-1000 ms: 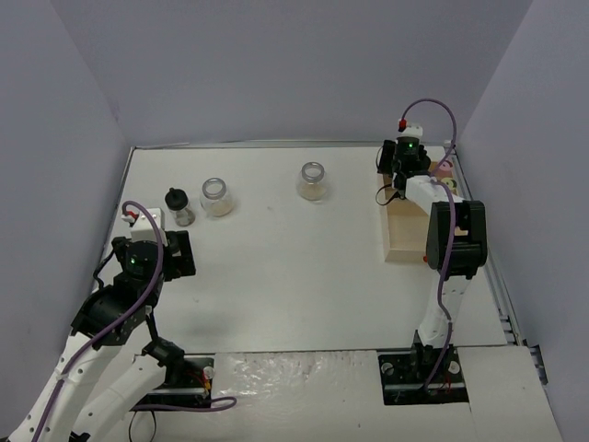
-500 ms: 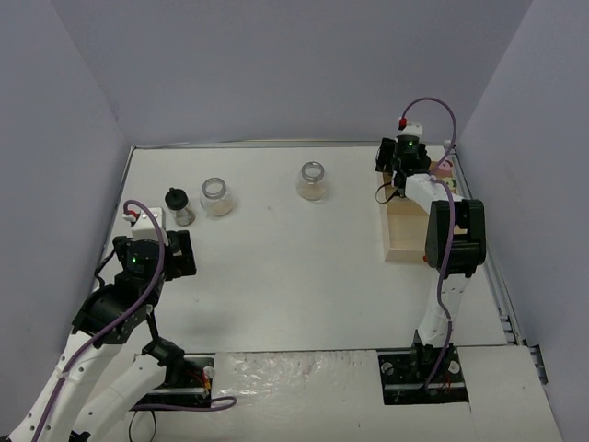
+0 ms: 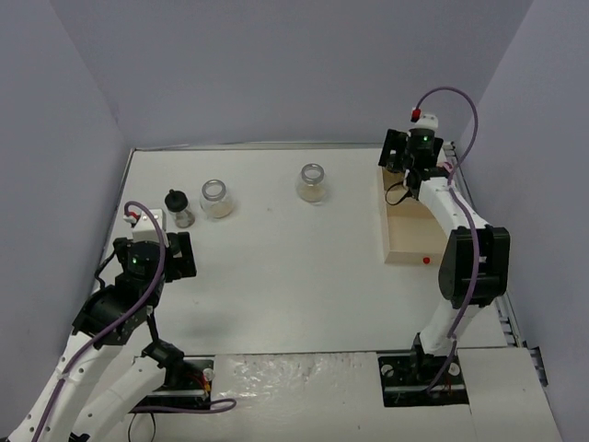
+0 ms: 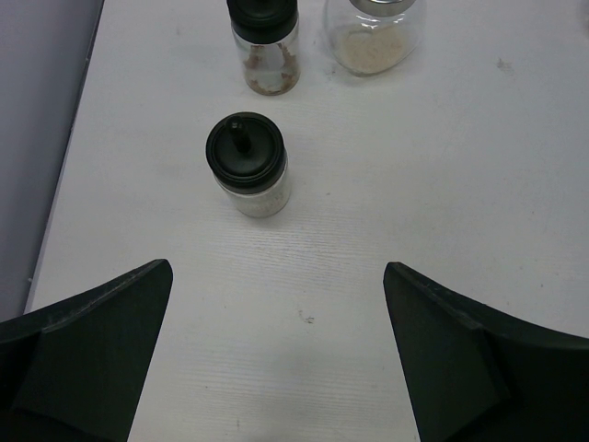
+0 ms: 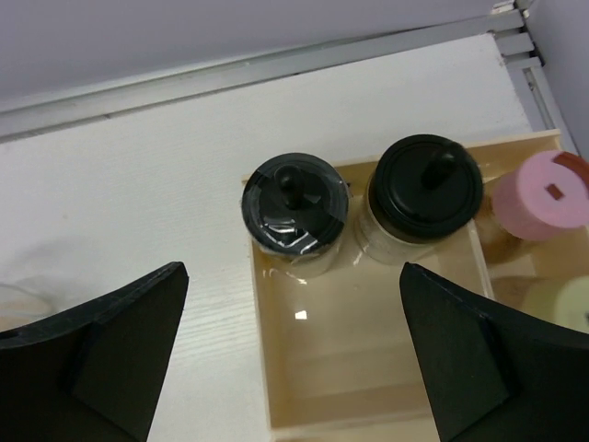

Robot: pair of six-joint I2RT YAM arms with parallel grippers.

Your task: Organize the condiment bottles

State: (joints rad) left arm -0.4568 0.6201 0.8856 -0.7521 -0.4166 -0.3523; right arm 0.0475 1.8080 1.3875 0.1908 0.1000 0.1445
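Two black-capped condiment bottles (image 5: 294,207) (image 5: 425,189) stand side by side at the far end of the wooden tray (image 5: 368,359). A pink-capped one (image 5: 541,195) and a pale yellow-capped one (image 5: 578,304) are in the compartment to their right. My right gripper (image 5: 293,269) (image 3: 409,161) hovers above them, open and holding nothing. At the left, my left gripper (image 4: 276,267) (image 3: 177,253) is open, short of a black-capped jar (image 4: 247,166). Behind it are another black-capped jar (image 4: 263,41) (image 3: 178,206) and a silver-rimmed jar (image 4: 373,37) (image 3: 216,197). A second silver-rimmed jar (image 3: 313,182) stands mid-table.
The tray (image 3: 405,235) lies along the table's right edge, with a small red dot (image 3: 425,261) on its near end. Purple-grey walls close the table at the back and on both sides.
My right gripper has opened and risen away from the tray, leaving a black-capped jar standing in it. The left arm has not moved.
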